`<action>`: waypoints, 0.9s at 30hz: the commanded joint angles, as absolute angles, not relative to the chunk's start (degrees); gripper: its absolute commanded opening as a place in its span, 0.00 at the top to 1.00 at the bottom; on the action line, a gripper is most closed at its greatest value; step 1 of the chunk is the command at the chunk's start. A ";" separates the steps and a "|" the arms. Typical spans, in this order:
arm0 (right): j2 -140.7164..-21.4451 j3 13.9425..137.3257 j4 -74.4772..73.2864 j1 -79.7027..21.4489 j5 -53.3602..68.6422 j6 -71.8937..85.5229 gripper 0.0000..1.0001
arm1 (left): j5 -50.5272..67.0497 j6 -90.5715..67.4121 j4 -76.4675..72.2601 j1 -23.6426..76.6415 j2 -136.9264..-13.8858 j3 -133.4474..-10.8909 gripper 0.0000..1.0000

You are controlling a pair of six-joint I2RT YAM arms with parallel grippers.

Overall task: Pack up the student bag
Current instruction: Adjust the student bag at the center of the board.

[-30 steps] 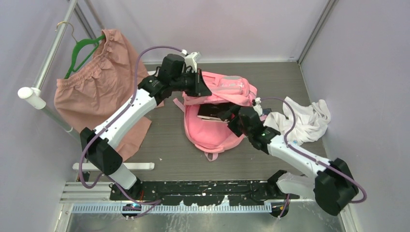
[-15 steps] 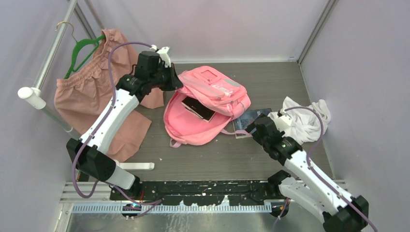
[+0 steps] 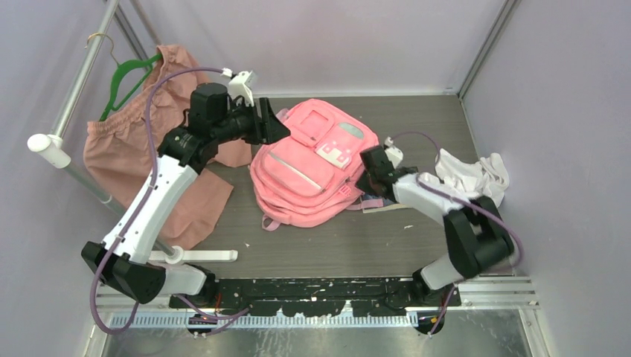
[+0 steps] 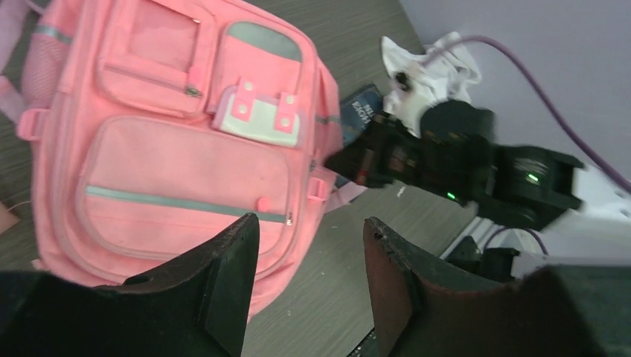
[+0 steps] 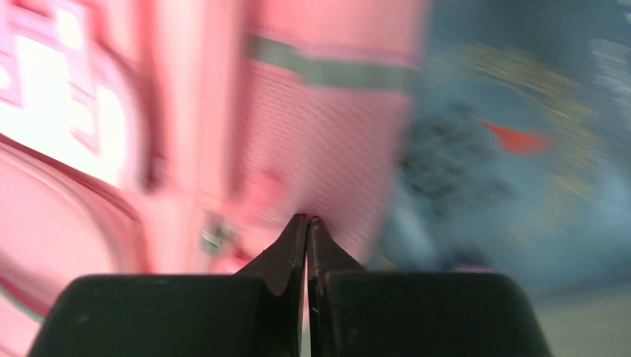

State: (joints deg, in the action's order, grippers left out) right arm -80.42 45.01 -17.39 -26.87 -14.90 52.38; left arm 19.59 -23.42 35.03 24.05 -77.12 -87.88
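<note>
The student bag (image 3: 305,175) lies front-up in the middle of the table, its pale patch (image 3: 336,152) facing up. My left gripper (image 3: 274,123) hovers at the bag's upper left edge. In the left wrist view it (image 4: 309,227) is open above the bag (image 4: 171,149), with nothing between its fingers. My right gripper (image 3: 366,177) is at the bag's right side. The blurred right wrist view shows it (image 5: 306,219) shut, its tips against the pink fabric (image 5: 320,134). Whether it pinches any fabric I cannot tell.
A blue book (image 3: 383,202) pokes out from under the bag's right edge, also blurred (image 5: 513,134). A white cloth (image 3: 476,175) is bunched at the right wall. A dusty-pink garment (image 3: 141,141) hangs from a green hanger (image 3: 123,82) on the left rail (image 3: 74,97). A white bar (image 3: 201,255) lies near the front.
The bag's open flap, which showed a dark book inside, has dropped shut. My left gripper let go and opened. My right gripper swung left to the bag's side and shut.
</note>
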 commanded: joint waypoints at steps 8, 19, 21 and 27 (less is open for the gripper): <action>-84.13 53.72 -8.96 -26.45 -8.04 46.28 0.96 | 27.63 -18.11 41.22 37.67 -84.01 -91.58 0.39; -48.69 37.32 -31.64 -13.35 -10.62 47.44 0.70 | 24.00 -18.68 36.68 51.58 -102.68 -92.39 0.40; -43.33 36.49 -35.29 -13.29 -9.92 47.48 0.66 | 20.04 -19.12 38.35 51.68 -106.64 -94.45 0.41; -39.20 34.91 -37.79 -13.33 -10.29 48.84 0.65 | 15.84 -19.54 38.20 49.07 -114.19 -97.79 0.42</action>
State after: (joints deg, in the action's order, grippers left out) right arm -39.24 35.40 -36.01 -13.15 -11.11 47.53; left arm 18.90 -20.08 38.87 51.48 -113.36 -94.61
